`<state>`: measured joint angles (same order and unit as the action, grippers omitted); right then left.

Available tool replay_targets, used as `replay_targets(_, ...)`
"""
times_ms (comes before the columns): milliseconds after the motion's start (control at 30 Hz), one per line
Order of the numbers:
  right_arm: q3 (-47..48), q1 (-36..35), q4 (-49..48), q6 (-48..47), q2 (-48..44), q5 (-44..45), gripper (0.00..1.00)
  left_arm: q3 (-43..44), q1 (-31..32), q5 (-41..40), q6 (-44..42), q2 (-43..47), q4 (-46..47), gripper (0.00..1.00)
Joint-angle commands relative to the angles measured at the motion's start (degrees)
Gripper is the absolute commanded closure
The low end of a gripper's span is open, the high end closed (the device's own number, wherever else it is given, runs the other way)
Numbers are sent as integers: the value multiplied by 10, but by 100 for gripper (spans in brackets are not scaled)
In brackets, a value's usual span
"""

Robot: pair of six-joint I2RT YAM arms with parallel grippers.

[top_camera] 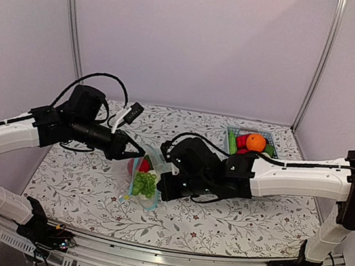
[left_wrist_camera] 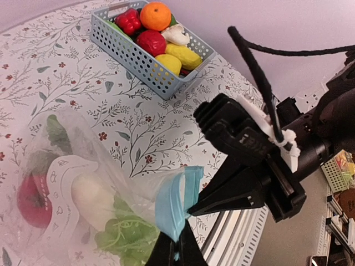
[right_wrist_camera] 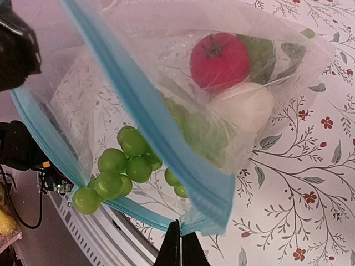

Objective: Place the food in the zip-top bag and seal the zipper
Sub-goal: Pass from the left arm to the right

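Note:
The clear zip-top bag (top_camera: 141, 182) hangs just above the table's middle, held between both grippers. Inside it are a red tomato (right_wrist_camera: 219, 61), a white radish (right_wrist_camera: 244, 105) and a green bunch (right_wrist_camera: 119, 169). The light blue zipper (right_wrist_camera: 158, 124) gapes open along the mouth. My left gripper (left_wrist_camera: 176, 244) is shut on one end of the zipper (left_wrist_camera: 172, 202). My right gripper (right_wrist_camera: 179, 223) is shut on the other corner of the strip, and in the left wrist view my right gripper (left_wrist_camera: 191, 211) pinches close beside the left one. More food, an orange (left_wrist_camera: 155, 15) and a lemon (left_wrist_camera: 169, 62), lies in the basket.
The light blue mesh basket (left_wrist_camera: 127, 52) stands at the back right of the flowered table (top_camera: 265, 218), with a red pepper (left_wrist_camera: 128, 21) and other toys in it. The table's near metal rail (top_camera: 166, 260) runs just below the bag. Walls close in on three sides.

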<state>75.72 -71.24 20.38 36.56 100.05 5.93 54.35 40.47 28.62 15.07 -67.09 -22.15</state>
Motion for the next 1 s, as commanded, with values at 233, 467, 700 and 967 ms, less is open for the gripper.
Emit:
replay_targets(233, 39, -4, 14, -13, -87, 34, 100, 12, -10, -40, -15, -16, -22, 100)
replay_targets(467, 43, -4, 16, 19, -129, 55, 100, 16, 4, -101, -40, 28, -44, 89)
replay_targets(700, 31, -3, 23, 54, -137, 99, 100, 23, 93, -221, -6, 81, -68, 13)
replay_targets(967, 22, -3, 27, 79, -148, 136, 100, -85, 251, -383, 185, 123, -58, 0)
